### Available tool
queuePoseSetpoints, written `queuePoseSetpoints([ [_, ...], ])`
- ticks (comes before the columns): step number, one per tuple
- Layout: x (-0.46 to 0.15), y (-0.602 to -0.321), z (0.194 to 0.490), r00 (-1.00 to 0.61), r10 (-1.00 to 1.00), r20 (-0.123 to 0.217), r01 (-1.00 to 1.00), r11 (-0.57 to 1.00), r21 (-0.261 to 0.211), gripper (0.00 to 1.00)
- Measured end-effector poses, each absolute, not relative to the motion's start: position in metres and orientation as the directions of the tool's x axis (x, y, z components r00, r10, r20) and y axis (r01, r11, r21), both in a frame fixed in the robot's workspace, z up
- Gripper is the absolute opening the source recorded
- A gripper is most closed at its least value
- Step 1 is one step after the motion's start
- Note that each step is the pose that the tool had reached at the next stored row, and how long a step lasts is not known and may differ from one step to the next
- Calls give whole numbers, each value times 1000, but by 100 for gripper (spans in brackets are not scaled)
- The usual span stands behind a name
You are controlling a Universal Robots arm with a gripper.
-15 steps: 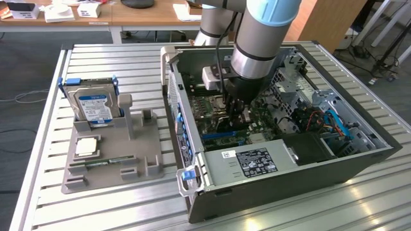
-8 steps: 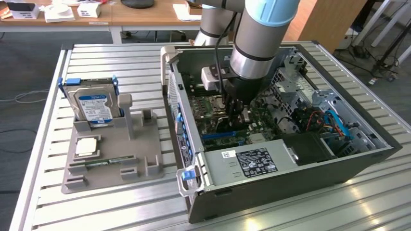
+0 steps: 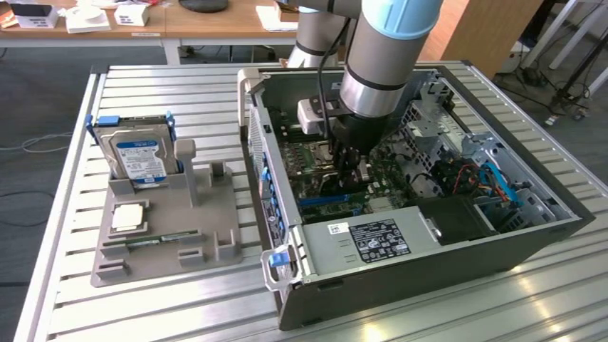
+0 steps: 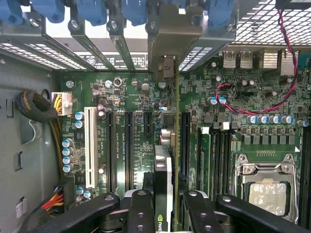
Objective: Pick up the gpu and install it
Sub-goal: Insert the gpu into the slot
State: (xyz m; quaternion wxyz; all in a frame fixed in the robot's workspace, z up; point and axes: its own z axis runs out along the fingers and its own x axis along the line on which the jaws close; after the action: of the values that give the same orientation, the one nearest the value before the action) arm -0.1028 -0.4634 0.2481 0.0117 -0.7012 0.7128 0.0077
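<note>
The open computer case (image 3: 532, 235) lies on the slatted table, and my arm reaches down into it. My gripper (image 3: 349, 169) hangs low over the green motherboard (image 3: 314, 178). In the wrist view my gripper (image 4: 167, 216) is shut on the gpu (image 4: 164, 170), a thin card seen edge-on between the black fingers (image 4: 141, 213). The card stands on edge along a long expansion slot. Its silvery end bracket (image 4: 172, 39) lies against the rear slot openings under the blue clips (image 4: 133, 9). Whether the card's edge sits fully in the slot, I cannot tell.
A grey holder (image 3: 166, 246) at the exterior view's left carries a silver hard drive (image 3: 138, 157), a CPU (image 3: 128, 215) and a RAM stick (image 3: 152, 241). Inside the case are the power supply (image 3: 375, 241), a CPU socket (image 4: 266, 189), a cable bundle (image 4: 36, 109) and a red wire (image 4: 286, 58).
</note>
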Motion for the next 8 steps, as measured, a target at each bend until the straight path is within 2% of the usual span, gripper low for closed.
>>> queuePoseSetpoints([
  [8, -103, -463, 248, -15, -1000, -27, -1000, 15, -10, 28],
])
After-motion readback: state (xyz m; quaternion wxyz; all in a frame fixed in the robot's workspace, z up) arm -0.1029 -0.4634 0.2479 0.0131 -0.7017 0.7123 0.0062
